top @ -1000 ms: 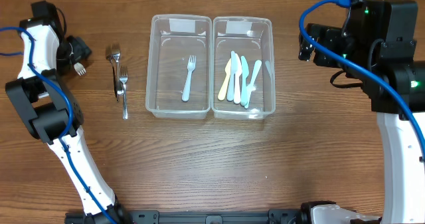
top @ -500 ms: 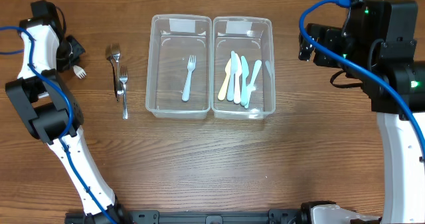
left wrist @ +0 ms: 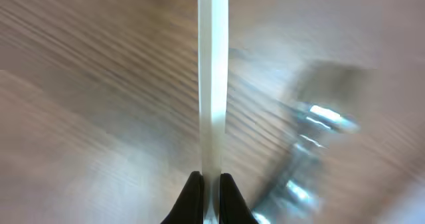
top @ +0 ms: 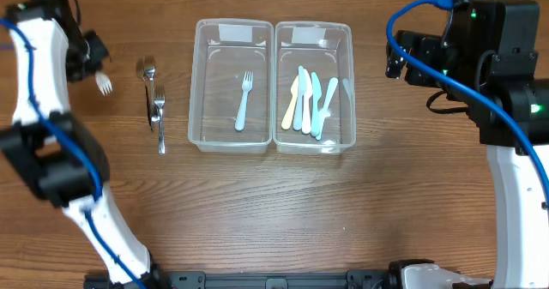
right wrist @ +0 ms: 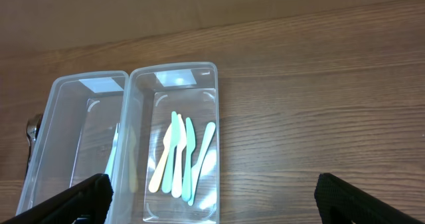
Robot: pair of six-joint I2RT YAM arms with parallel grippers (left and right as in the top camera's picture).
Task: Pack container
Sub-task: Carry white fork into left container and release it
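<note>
Centrally, toward the far edge of the table point(top: 274, 212), two clear containers stand side by side with their long walls touching. The left container point(top: 219, 66) holds a single pale fork point(top: 244, 100) lying lengthwise on its floor. The right container point(top: 292, 53) holds a loose bunch of pastel plastic knives point(top: 309, 100), also lengthwise. Just beside the left container, toward the table's left edge, some metal cutlery point(top: 154, 105) lies on the bare wood, including at least one fork.

Further left, near the far left corner, the left gripper point(left wrist: 210, 194) is pressed together on the handle of a white plastic fork point(top: 104, 84), whose tines point toward the metal cutlery. The left wrist view is blurred, showing the white handle running straight out from between the fingers.

The right gripper point(right wrist: 212, 201) is above the table's right side with its fingers spread wide and nothing between them, well apart from both containers.
</note>
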